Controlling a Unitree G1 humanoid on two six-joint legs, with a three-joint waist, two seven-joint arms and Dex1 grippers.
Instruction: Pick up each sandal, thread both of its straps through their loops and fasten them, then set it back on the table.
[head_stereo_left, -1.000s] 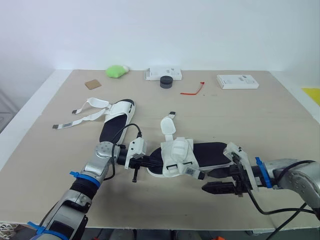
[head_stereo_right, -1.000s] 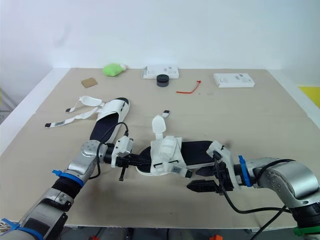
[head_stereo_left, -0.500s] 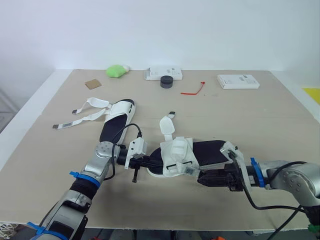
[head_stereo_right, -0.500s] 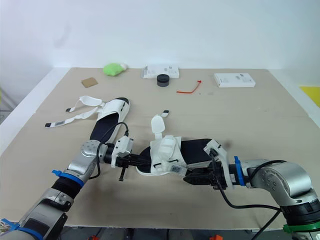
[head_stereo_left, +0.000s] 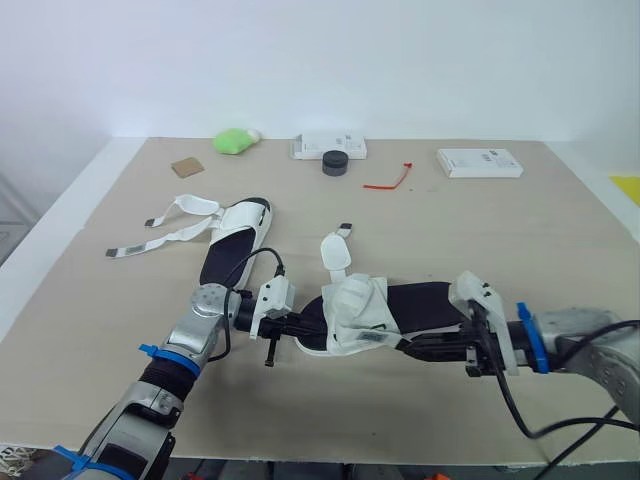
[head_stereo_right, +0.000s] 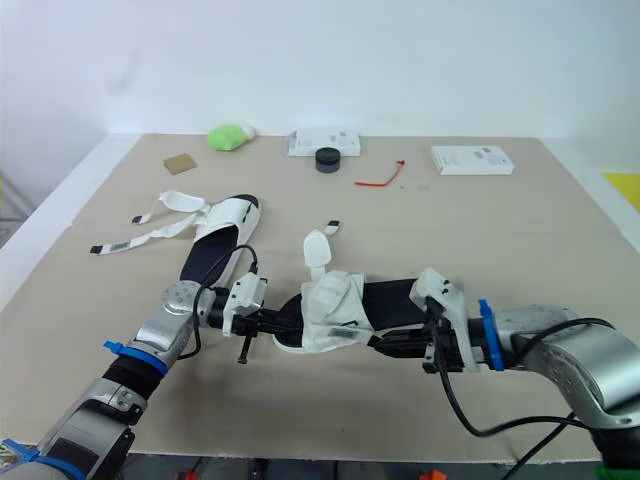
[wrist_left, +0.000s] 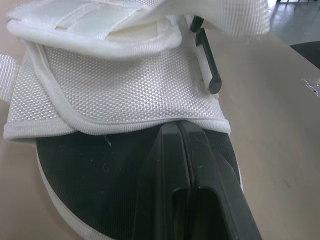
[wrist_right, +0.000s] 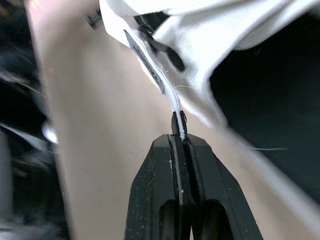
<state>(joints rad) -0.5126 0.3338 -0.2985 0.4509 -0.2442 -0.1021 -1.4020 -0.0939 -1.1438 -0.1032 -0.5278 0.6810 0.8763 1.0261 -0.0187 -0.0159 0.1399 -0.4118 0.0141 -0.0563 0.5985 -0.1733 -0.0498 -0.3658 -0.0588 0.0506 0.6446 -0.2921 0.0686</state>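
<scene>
The right gripper (wrist_right: 178, 135) is clamped on the strap (wrist_right: 175, 114) tip, likely tensioning it. The left gripper (wrist_left: 177, 131), fingers together, pins the sandal (head_stereo_left: 425, 303) just ahead of it.

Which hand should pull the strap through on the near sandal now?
Right. The right hand is shut on the white fabric strap of the white-and-black sandal; the left hand only lies on its black sole.
</scene>
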